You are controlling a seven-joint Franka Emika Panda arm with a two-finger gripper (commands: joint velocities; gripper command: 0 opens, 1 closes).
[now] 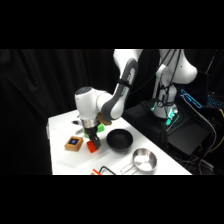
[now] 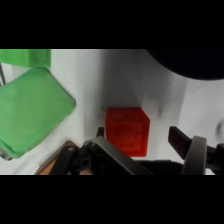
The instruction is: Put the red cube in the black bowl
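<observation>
The red cube [image 2: 127,131] sits on the counter [image 1: 62,125] between the tool's [image 2: 145,145] spread fingers, ungripped; next it must close, lift, and carry toward the black bowl [image 1: 119,139] at three o'clock.

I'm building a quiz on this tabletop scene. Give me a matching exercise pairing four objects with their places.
Things:
1. red cube
2. black bowl
3. silver metal bowl
4. orange-brown block with a blue top

Places:
A. nearest the front edge of the table
B. just right of the cube
C. directly under the end effector
D. left of the cube

Pairs: 1-C, 2-B, 3-A, 4-D
</observation>
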